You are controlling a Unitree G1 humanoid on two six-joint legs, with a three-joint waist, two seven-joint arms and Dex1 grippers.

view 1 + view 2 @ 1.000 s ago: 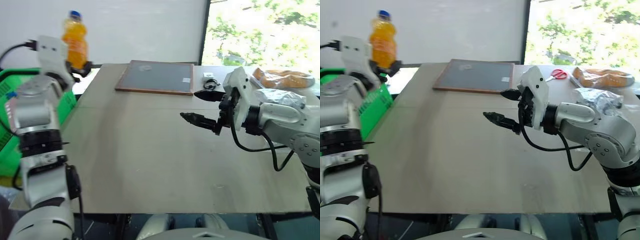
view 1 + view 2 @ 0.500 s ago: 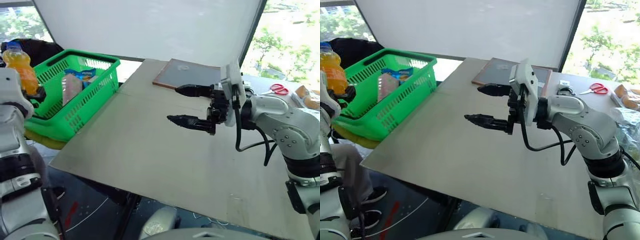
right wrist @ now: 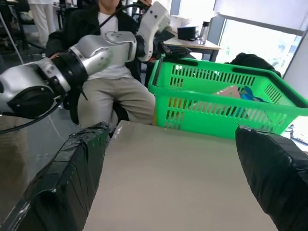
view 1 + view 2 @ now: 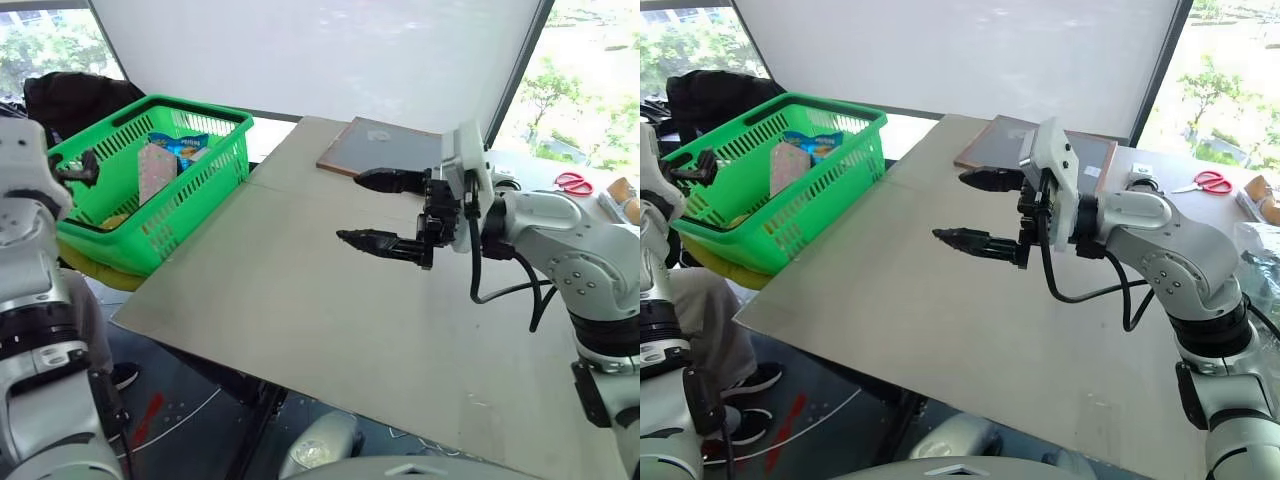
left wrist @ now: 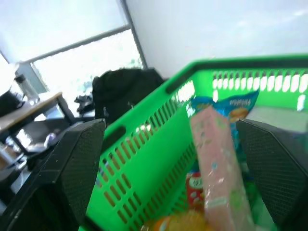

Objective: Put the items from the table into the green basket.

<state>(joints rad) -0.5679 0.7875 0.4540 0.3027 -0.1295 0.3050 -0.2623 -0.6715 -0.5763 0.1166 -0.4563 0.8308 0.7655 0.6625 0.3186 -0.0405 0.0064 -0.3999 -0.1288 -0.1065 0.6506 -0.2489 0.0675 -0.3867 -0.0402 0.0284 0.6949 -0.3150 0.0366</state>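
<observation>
The green basket (image 4: 205,185) stands off the table's (image 4: 300,300) left edge. Inside it the pink packet (image 5: 216,168) leans upright, and the orange bottle (image 5: 175,224) lies at the bottom beneath it, its cap hidden. My left gripper (image 4: 83,170) hovers at the basket's near-left rim, open with nothing between its fingers (image 5: 77,163). My right gripper (image 4: 368,212) hangs open over the middle of the table, pointing toward the basket (image 3: 226,98), and it holds nothing.
A blue snack bag (image 4: 180,145) also sits in the basket. A dark board (image 4: 390,145) lies at the table's far edge, with red scissors (image 4: 575,182) to its right. A black backpack (image 4: 70,95) is behind the basket. A seated person (image 3: 110,48) is near my left arm.
The camera has swung left, bringing the basket into view. My left gripper opened and the orange bottle left it and now lies in the basket. The right gripper stayed open over the table.
</observation>
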